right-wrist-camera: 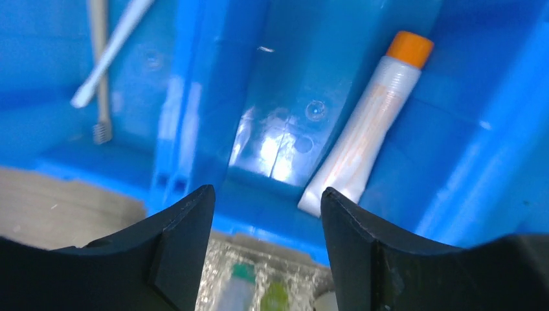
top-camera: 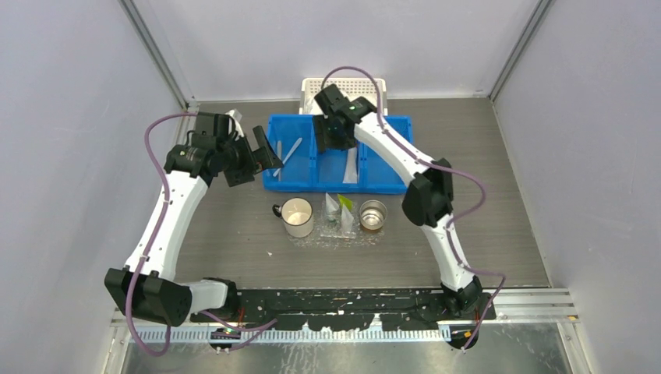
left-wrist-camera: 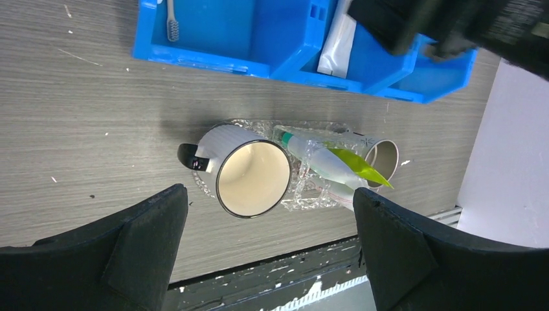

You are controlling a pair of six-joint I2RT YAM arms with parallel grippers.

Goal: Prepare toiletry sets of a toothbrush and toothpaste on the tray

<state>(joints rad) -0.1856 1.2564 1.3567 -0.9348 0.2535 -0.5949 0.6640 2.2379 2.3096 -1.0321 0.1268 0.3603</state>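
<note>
Seems to be the fetch step for a tube. Reaches with the right pincer (right-wrist-camera: 265, 210) into the bin (right-wrist-camera: 453, 162), over the middle compartment, fingers apart and clamped on nothing. Has a toothpaste (right-wrist-camera: 366, 129) just ahead and to the right in the wrist view, orange-capped, flat on the compartment floor, untouched. Holds the left pincer (left-wrist-camera: 268, 207) fully apart and empty, high beside the bin's left end. Shows two toothbrushes (right-wrist-camera: 113, 48) crossed in the left compartment.

Finds the tray (top-camera: 312, 240) on the counter (top-camera: 468, 234) in front of the bin, with a mug (top-camera: 298, 216), a steel cup (top-camera: 372, 215) and a couple of tubes (left-wrist-camera: 320, 165) lying between them. Cannot make out any brush there, so sets look unfinished.

Next, most likely: slide right to centre over the toothpaste, turn to span its narrow width, drop low, close, lift clear of the bin wall, carry to the tray. Calls for care, since a tube flat on smooth plastic may skid from closing fingers.
</note>
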